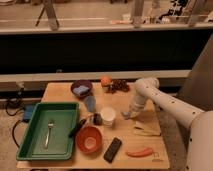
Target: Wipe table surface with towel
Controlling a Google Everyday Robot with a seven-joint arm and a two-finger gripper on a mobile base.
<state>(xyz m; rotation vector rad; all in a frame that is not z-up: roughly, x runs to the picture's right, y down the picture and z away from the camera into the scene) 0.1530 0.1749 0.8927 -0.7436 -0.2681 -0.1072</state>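
In the camera view, the gripper (pixel 126 115) is lowered to the wooden table (pixel 60 92), just right of the white cup (pixel 107 115); whether its jaws are spread or closed cannot be told. The folded beige towel (pixel 146 129) lies just beside it toward the front right. A green tray (pixel 30 140) holding a fork (pixel 49 132) sits at the left, an orange bowl (pixel 89 139) beside it.

My gripper (pixel 127 114) is visible against the table (pixel 60 92), though its jaws are blurry, and my arm (pixel 200 125) is cropped at right.
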